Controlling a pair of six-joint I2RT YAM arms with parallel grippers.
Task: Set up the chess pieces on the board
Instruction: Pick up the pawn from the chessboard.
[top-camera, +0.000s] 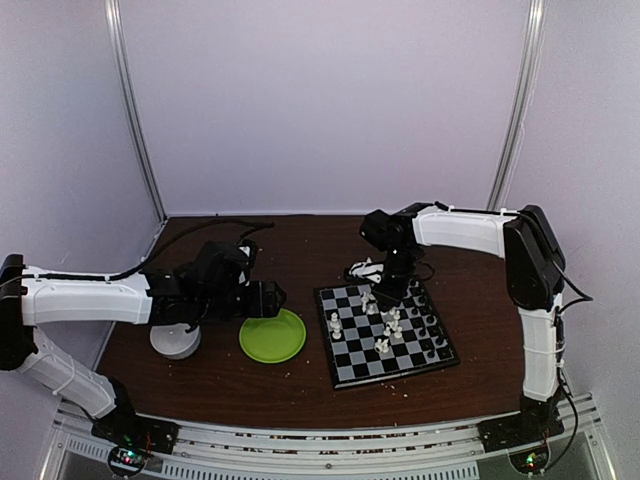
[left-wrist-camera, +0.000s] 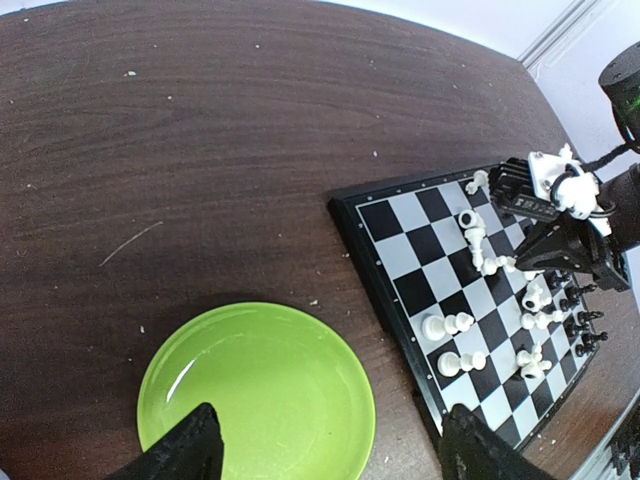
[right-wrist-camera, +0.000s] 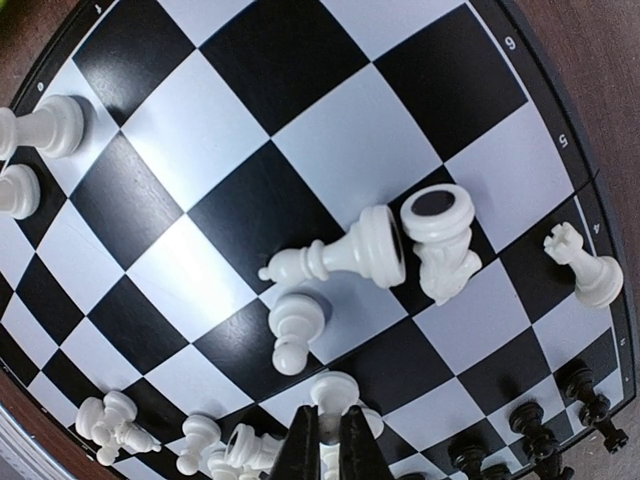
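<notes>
The board (top-camera: 350, 368) lay right of centre in the top view, on the brown table (top-camera: 220, 385), turned slightly askew. The white pieces (top-camera: 390, 325) stood and lay in a loose band down its middle. The black pieces (top-camera: 432, 338) clustered along its right side. In the right wrist view several white ones lay toppled near the centre of the frame, more crowded the lower left, and black ones stood at the lower right.

The right gripper (right-wrist-camera: 327, 440) hung low over the upper part of the board. Its jaws were pressed almost together at the bottom centre of its own view, the tips right at a white piece, with a sliver of white showing in the slit. Whether that piece was actually pinched could not be told.

The left gripper (left-wrist-camera: 330, 455) was spread wide and held nothing. Its two dark fingers (left-wrist-camera: 190, 450) sat far apart at the bottom of the left wrist view, above the green plate (left-wrist-camera: 165, 360). The plate sat just left of the board, not touching it. A white bowl (top-camera: 175, 342) stood left of the plate, partly under the left arm. Pale crumbs (left-wrist-camera: 130, 73) dotted the table.
</notes>
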